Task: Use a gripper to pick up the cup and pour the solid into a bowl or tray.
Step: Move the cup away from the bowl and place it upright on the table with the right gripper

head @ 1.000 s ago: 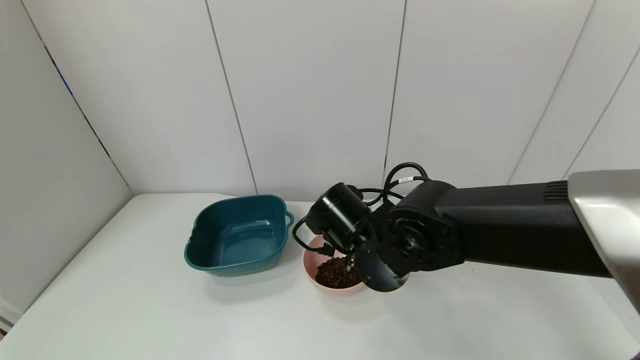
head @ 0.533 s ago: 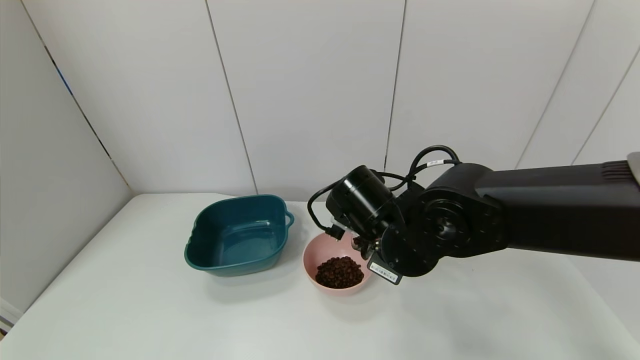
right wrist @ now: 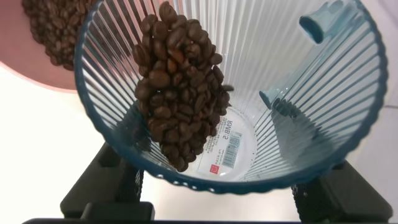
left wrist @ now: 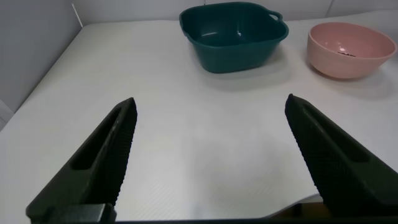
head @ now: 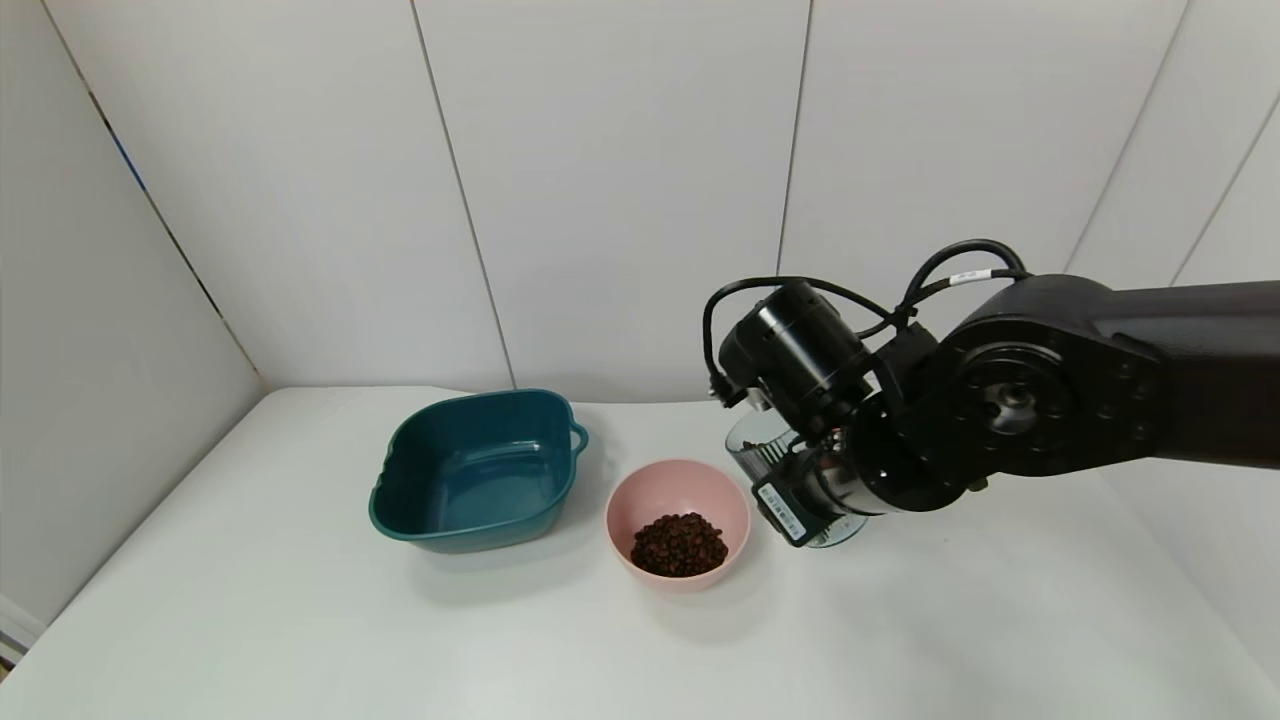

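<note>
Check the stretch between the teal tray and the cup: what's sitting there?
The pink bowl with beans sits between the teal tray and the cup, which the right gripper holds; the head view shows it.

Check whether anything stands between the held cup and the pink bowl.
Nothing visible does. The right gripper holds the cup just beside the pink bowl, with only bare table between. The teal tray sits beyond the bowl.

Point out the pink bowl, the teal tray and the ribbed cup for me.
pink bowl [head: 640, 492]: head view, bare inner wall.
teal tray [head: 470, 478]: head view, bare floor.
ribbed cup [right wrist: 311, 93]: right wrist view, ribbed inner wall.
</note>
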Available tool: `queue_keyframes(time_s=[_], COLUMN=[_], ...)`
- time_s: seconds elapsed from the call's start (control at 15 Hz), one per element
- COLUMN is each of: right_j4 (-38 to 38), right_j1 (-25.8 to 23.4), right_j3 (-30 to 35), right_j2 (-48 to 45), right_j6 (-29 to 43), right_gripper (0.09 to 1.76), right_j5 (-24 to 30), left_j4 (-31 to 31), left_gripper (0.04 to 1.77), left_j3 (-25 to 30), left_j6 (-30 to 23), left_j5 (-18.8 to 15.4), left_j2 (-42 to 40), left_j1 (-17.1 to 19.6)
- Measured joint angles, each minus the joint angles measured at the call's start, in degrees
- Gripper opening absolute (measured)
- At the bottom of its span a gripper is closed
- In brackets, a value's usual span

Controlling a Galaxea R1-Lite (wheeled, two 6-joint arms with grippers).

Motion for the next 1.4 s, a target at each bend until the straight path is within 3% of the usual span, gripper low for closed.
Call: queue_keyframes(time_s=[0.2, 0.53, 0.8, 1.0, 1.2, 1.4], right_j4=[-4.3, -21.44, -32.52, -34.12, -43.46, -49.52], right_j1=[-3.04, -10.14, -15.65, -18.6, -20.65, -23.7], right_j3=[3.95, 15.66, 25.12, 28.15, 31.07, 35.47], right_j2=[-3.22, -9.2, -12.24, -13.36, -13.23, -12.07], right_j6=[3.34, 3.3, 1.29, -0.48, -0.72, -2.58], right_gripper=[1.32, 1.32, 1.32, 1.32, 1.32, 1.32], right_j5=[4.22, 11.96, 14.28, 14.51, 15.19, 19.19], left_j4=[0.0, 0.0, 0.0, 0.0, 0.02, 0.0], left_gripper=[1.72, 1.72, 1.72, 1.72, 1.72, 1.72], left_j3=[0.0, 0.0, 0.0, 0.0, 0.0, 0.0], left_j6=[0.0, 0.0, 0.0, 0.0, 0.02, 0.0], left_j5=[0.0, 0.0, 0.0, 0.02, 0.0, 0.0], left_j2=[0.0, 0.0, 0.0, 0.0, 0.0, 0.0], left_j1=[0.0, 0.0, 0.0, 0.0, 0.0, -0.02])
